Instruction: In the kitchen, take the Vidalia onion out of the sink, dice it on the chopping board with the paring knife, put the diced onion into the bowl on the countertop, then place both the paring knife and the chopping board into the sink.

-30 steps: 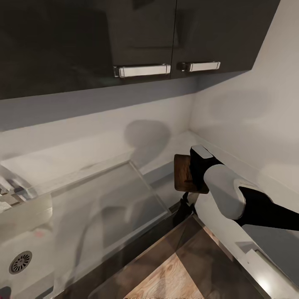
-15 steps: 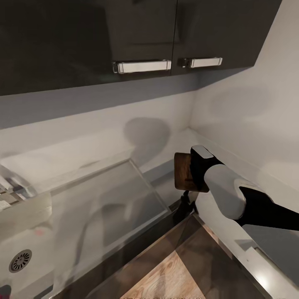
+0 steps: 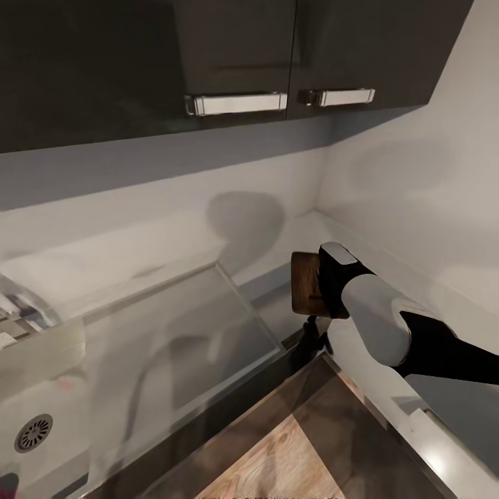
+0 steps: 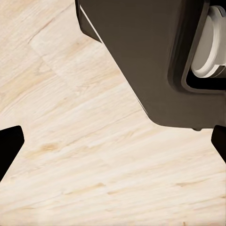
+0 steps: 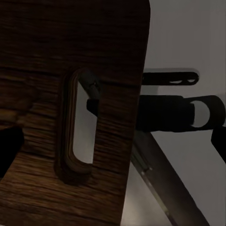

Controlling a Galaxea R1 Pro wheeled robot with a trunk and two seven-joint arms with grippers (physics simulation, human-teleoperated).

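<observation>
Wide open and empty near the slot-handle end, right gripper (image 5: 113,141) isn't holding chopping board (image 3: 306,291) at the counter (image 3: 430,388), slab tilted nearly on edge near picture centre, toward 3 o'clock. Slot (image 5: 79,123) seen close in right wrist view, no fingertip hooked through its upper end. Judged stiff, fairly heavy for a one-end hold, smooth wood prone to pivot or slip; best taken at the slot. Sink (image 3: 132,360) at 8 o'clock, drain (image 3: 33,434) at its far lower corner. Left gripper (image 4: 113,141) spread wide, empty, over pale wood floor (image 4: 94,179).
</observation>
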